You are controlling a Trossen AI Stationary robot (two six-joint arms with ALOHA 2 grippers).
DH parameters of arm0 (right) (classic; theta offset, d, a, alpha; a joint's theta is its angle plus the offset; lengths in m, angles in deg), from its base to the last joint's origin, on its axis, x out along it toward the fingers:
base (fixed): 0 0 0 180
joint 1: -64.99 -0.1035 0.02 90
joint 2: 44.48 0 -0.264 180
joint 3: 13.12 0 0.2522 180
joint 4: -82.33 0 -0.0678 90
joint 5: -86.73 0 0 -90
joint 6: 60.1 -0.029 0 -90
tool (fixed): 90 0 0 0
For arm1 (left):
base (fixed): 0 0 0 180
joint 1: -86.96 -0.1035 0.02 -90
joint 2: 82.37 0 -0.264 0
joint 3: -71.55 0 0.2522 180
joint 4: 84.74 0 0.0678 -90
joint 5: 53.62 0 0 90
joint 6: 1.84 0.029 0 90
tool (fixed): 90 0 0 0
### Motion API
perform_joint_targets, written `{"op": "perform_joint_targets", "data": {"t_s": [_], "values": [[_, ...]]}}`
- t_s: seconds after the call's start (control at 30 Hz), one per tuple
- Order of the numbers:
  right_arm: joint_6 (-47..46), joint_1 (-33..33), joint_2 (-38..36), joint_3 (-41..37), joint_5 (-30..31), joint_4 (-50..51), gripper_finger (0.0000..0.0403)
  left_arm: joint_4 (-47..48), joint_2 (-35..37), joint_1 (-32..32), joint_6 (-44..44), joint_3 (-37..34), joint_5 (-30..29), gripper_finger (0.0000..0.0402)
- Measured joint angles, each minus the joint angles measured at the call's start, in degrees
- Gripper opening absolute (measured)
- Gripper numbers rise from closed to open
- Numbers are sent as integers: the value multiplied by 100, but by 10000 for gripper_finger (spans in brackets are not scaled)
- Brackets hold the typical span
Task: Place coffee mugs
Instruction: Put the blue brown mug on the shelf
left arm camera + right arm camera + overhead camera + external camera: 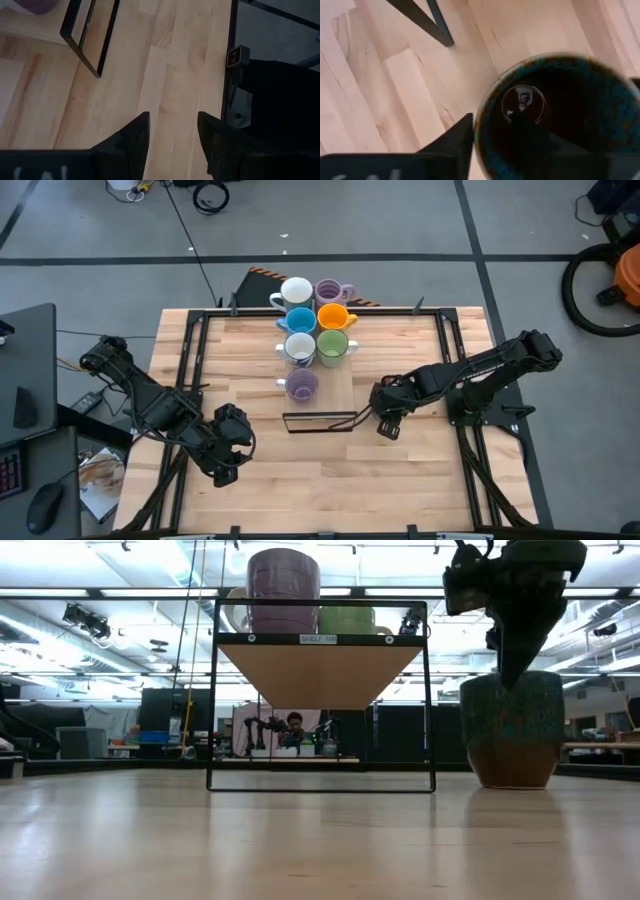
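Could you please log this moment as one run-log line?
right gripper: straddling dark mug rim, on table | left gripper: open, idle | seven mugs on shelf

The wooden table [250,490] fills the centre of the high view. A black-framed shelf [340,385] stands on it at upper centre, carrying seven mugs [318,330] in two rows. A dark mug [512,730] stands directly on the table, right of the shelf.
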Motion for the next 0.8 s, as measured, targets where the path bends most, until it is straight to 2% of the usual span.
{"op": "perform_joint_targets", "data": {"t_s": [0.17, 0.33, 0.4, 0.5, 0.57, 0.67, 0.8], "values": [[423, 4, 0, 63, 5, 57, 194, 0, 0, 0, 0, 0, 0, 172], [1595, -205, -7, 483, -119, 842, 225, -2, 0, 0, -2, 0, 0, 172], [2230, -376, -10, 652, 81, 1259, 227, -2, 0, 0, -2, 0, 0, 172], [3092, -646, -15, 672, 712, 1844, 221, -2, 0, 0, -6, 0, 0, 172], [3432, -755, -15, 595, 1019, 1845, 215, -2, 0, 0, -11, 0, 0, 172], [4082, -809, -2, 374, 913, 1865, 207, -2, 0, 0, -13, 0, 0, 172], [4377, -825, -2, 156, 829, 1864, 195, -2, 0, 0, -61, 0, -2, 172]]}}
